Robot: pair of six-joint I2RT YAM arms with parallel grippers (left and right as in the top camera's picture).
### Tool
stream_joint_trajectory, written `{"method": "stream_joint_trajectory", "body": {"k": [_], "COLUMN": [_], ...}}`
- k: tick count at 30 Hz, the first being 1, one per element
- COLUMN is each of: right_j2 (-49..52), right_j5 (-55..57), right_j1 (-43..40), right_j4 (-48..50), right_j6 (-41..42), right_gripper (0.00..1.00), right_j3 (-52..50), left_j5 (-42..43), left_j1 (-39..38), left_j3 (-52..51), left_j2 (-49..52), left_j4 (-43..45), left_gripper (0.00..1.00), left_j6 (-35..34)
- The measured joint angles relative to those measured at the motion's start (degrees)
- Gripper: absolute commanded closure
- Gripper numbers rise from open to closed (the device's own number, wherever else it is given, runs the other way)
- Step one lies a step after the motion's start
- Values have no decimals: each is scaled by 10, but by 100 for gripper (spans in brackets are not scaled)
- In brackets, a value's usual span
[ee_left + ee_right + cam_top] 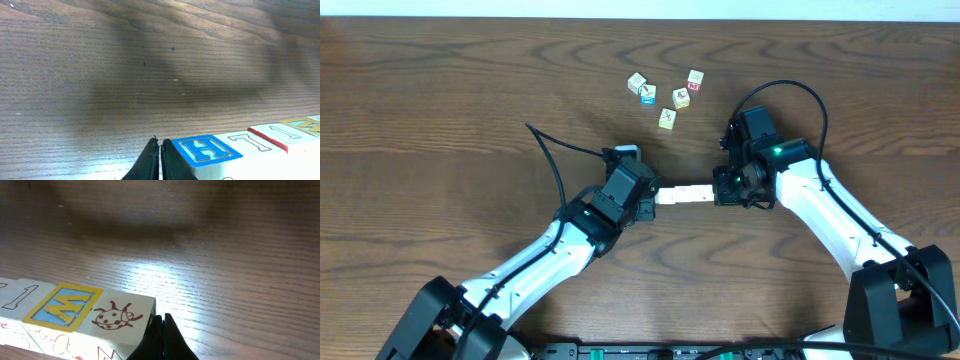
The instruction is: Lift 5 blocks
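Overhead: the blocks (pixel 682 194) form one short straight row, end to end, in the middle of the bench (pixel 440 100). The left gripper (pixel 652 197) butts against the row's left end and the right gripper (pixel 718 190) against its right end, so the row is squeezed between the two. Both grippers are closed with nothing between their own fingers. Farther back, well apart from the row, lie some loose cubes (pixel 681 97), one with a blue face and one with a red one; no gripper is near them.

Left wrist: the left gripper (pixel 160 159) has its fingers pressed together, just beside the end block, which has a blue-framed H. More blocks (pixel 260 142) run off to the right. Broad shadows fall on the bench (pixel 100 75) well beyond the row.

Right wrist: the right gripper (pixel 162 332) is likewise closed, against the end block with a ladybird print. The blocks (pixel 62 307) run off to the left.

Progress: the row looks gathered and clamped, and the distant shadows suggest it is off the bench. I cannot confirm the gap or count all five. What is left is a steady hold or further rise.
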Motion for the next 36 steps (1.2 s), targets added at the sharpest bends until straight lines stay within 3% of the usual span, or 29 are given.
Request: {"method": "stream_joint_trajectory", "body": {"k": [36], "right_j2": [-44], "right_j5": [-20], "right_j1": [-10], "right_j4": [8], "right_j6": [0], "right_gripper": [99], "right_j3": [-2], "left_j5": [-2], "left_j1": [7], "left_j3": [0], "left_j2": [-15], "left_j4": [14], "left_gripper": [93], "left_j6": [0]}}
